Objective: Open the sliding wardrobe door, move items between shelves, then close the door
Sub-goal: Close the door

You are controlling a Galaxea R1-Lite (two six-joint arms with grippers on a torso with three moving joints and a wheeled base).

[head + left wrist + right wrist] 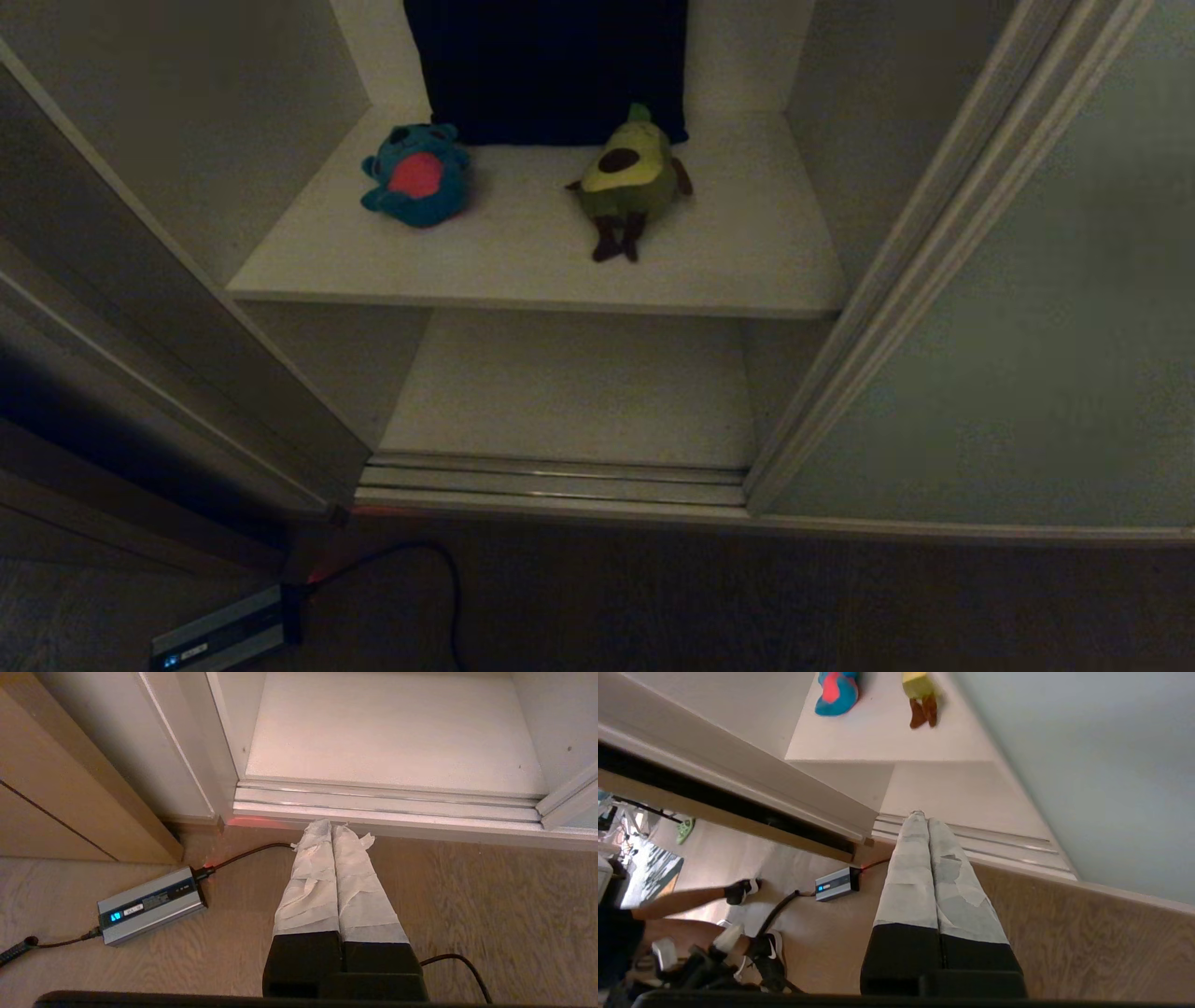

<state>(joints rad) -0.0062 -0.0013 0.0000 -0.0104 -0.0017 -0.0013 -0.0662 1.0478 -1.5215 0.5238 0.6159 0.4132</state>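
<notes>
While sliding wardrobe door (1008, 308) standing open, teal monster (417, 175) and avocado (631, 173) lying on upper shelf (523, 271) above track; both grippers (332, 828) (923, 815) pinched shut, empty; moving, closing remaining.

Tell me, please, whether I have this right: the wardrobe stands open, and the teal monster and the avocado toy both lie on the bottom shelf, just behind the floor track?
Not quite. The wardrobe is open, but the teal monster and the avocado toy lie side by side on the upper shelf. The bottom shelf, just behind the floor track, holds neither toy. The head view shows this.
</notes>
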